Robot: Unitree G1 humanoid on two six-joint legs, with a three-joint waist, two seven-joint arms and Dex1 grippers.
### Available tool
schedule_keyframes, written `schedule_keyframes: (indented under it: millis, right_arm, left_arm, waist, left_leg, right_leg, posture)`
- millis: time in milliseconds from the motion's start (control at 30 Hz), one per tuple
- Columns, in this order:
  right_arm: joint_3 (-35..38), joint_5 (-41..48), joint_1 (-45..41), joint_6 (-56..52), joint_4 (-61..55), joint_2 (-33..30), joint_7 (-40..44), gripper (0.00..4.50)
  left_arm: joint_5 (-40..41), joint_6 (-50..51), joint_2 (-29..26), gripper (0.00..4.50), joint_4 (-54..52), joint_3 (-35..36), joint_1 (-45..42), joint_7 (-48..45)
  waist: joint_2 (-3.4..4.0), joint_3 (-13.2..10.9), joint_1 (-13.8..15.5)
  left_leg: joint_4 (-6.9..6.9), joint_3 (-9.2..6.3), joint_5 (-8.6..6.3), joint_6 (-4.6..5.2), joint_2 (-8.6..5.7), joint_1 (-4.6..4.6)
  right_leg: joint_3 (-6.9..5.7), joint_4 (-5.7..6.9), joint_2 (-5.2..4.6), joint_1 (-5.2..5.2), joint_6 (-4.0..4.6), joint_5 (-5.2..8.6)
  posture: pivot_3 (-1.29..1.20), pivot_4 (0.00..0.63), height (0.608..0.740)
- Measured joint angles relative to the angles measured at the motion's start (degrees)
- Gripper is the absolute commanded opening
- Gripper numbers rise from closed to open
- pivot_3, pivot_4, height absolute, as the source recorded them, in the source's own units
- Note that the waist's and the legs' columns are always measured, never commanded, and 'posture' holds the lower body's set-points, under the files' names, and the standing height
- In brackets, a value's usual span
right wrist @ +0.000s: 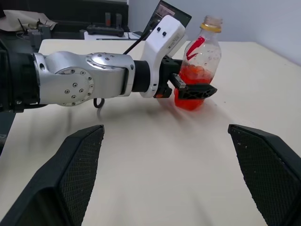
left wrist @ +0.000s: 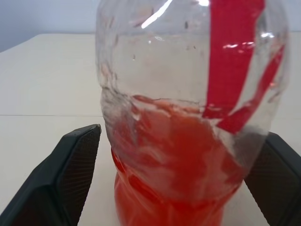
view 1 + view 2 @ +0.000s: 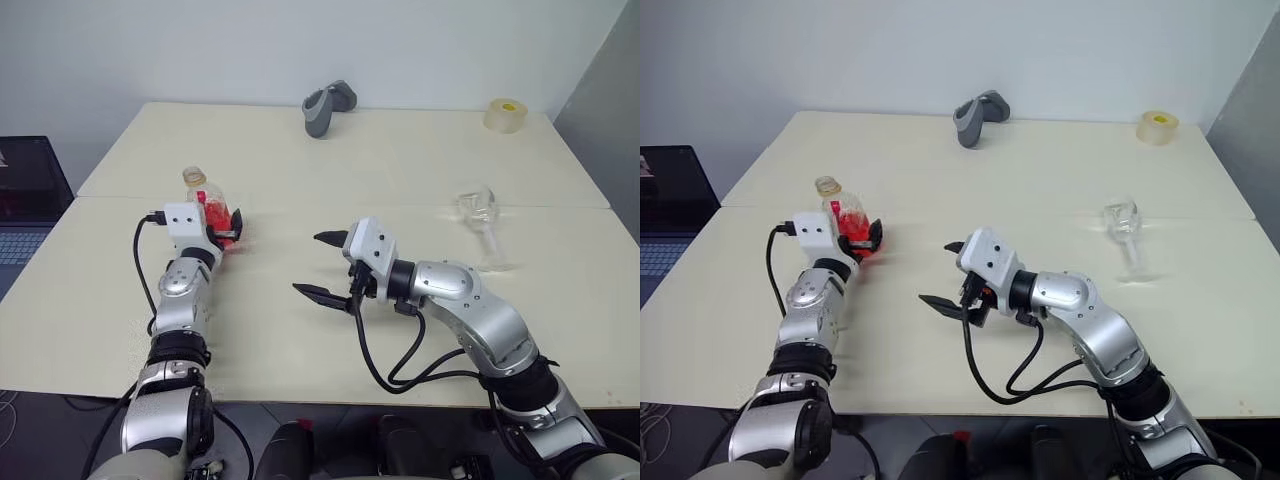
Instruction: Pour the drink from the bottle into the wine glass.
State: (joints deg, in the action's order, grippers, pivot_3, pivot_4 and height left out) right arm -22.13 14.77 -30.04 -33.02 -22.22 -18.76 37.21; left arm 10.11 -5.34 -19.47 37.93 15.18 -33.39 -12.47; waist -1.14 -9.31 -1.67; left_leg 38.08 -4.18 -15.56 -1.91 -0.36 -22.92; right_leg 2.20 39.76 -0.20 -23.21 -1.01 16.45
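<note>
Your left gripper [image 3: 226, 226] reaches level across the cream table [image 3: 400, 180] with its two black fingers [image 2: 77, 162] spread on either side of the bottle [image 3: 207, 205]. In the left wrist view a sliver of table shows between one finger and the bottle's wall, and the other finger sits at the wall's edge; you cannot tell from that view whether it touches. The bottle stands upright between them on its rounded base. It is clear plastic, with a red band running down one side and a yellow-orange ring at the open neck. The drink [image 2: 169, 160], a bright red-orange, fills only the lower part, and streaks cling to the wall above it.

Your right gripper [image 3: 322, 266] hangs over the middle of the table, pointing towards the left arm, jaws wide with nothing between them. The bottle lies straight ahead of it, well apart. The wine glass [image 3: 484, 222] stands upright behind that gripper, beyond the right arm's elbow; it is clear, and its bowl looks empty.
</note>
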Motion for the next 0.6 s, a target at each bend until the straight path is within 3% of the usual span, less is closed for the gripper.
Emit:
schedule_keyframes:
  millis: [400, 600]
  right_arm:
    - [4.5, 2.3, 0.3, -2.8, -4.7, -4.6, 1.5, 4.5]
    - [13.9, 6.8, 2.8, -8.5, -8.2, -7.5, 0.0, 4.5]
  left_arm:
    - [-0.1, 10.6, 1.2, 4.48, -28.5, -0.8, 16.6, 2.8]
    - [-1.7, 13.8, 0.1, 4.48, -40.7, -2.2, 24.8, 1.6]
  waist:
    - [0.0, 0.0, 0.0]
    - [-0.01, 0.0, 0.2]
  left_leg:
    - [-0.01, 0.01, -0.01, 0.0, 0.01, 0.0]
    - [-0.01, 0.02, -0.01, 0.01, 0.0, -0.01]
  right_leg:
    - [0.05, -0.03, -0.02, 0.01, 0.0, 0.0]
    - [0.04, -0.04, -0.04, 0.04, 0.0, 0.0]
  posture:
    - [0.0, 0.15, 0.74]
    - [0.0, 0.15, 0.74]
